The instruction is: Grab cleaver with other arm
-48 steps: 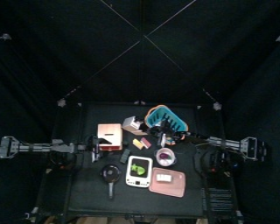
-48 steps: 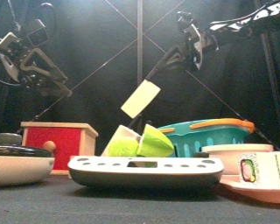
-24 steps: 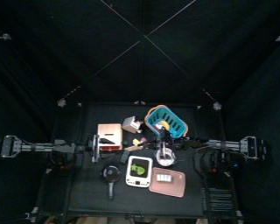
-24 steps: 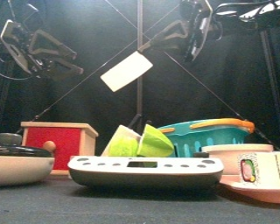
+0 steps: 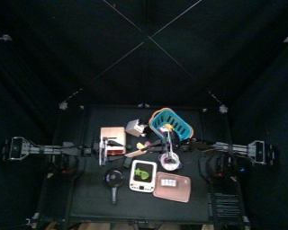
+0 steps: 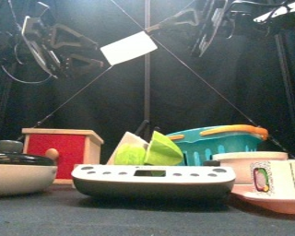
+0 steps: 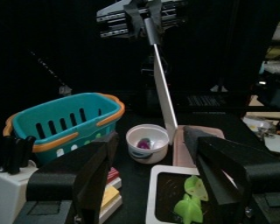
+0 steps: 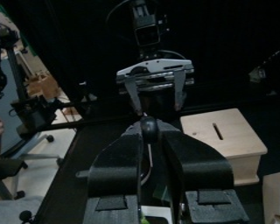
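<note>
- I see the black table (image 5: 93,184) crowded with kitchen things, both arms raised above it.
- The right gripper (image 6: 209,26) hangs high on the right in my front view, clamped on the handle of the cleaver (image 6: 128,48); the blade sticks out level to the left, high over the table, its broad pale face toward the front camera.
- In my right wrist view the cleaver's dark handle (image 8: 149,144) runs up between that gripper's two jaws.
- The left gripper (image 6: 66,51) sits at much the same height on the left, jaws spread wide, just beside the blade's free end but not touching it.
- My left wrist view looks edge-on along the blade (image 7: 164,87), with the right gripper at its far end.
- The teal basket (image 6: 214,143) with an orange rim stands at the back right.
- The red wooden box (image 6: 62,150) stands at the left.
- A white kitchen scale (image 6: 150,181) lies in front, nearest the camera.
- A small white bowl (image 7: 147,142) sits just beside the basket.
- Green pieces (image 6: 145,149) lie on the scale; I cannot tell what they are.
</note>
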`<control>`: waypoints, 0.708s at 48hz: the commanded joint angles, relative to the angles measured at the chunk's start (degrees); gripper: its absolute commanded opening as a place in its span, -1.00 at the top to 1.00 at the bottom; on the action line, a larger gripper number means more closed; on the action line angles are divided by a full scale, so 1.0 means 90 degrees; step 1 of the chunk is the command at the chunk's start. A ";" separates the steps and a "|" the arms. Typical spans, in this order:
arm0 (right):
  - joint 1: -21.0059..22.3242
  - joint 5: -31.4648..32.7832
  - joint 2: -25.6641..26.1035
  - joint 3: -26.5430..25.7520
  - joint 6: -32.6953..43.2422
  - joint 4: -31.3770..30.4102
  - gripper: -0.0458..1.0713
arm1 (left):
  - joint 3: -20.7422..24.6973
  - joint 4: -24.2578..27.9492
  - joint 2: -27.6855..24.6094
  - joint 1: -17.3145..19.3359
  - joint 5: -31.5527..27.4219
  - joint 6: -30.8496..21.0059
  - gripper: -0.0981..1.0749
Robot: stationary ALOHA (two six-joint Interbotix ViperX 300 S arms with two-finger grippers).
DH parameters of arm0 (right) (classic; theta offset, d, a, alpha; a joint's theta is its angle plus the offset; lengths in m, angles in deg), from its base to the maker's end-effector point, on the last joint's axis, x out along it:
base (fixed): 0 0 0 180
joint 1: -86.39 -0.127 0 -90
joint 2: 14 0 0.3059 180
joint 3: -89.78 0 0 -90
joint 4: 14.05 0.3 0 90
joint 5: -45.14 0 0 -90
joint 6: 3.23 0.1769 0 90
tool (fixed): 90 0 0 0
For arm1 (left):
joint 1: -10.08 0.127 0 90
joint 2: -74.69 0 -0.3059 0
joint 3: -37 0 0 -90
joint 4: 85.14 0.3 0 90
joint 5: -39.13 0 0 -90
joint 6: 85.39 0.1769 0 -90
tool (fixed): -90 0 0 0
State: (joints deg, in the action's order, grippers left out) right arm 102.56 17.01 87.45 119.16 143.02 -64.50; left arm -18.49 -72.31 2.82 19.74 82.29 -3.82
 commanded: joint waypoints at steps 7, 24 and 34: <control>0.0215 -0.0332 0.0205 -0.0098 -0.0020 0.0068 0.21 | 0.0303 -0.0020 -0.0234 -0.0049 0.0430 0.0010 -0.79; 0.0303 -0.0547 0.0205 -0.0088 -0.0020 0.0068 0.21 | 0.0508 -0.0361 -0.0762 -0.0078 0.1396 0.0000 -0.79; 0.0342 -0.0547 0.0205 -0.0059 -0.0020 0.0068 0.21 | 0.0664 -0.0498 -0.1191 -0.0117 0.1914 0.0000 -0.77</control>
State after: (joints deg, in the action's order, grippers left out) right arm 105.19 12.53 87.89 119.16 142.93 -64.14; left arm -14.18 -76.17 -6.85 18.78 97.84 -3.91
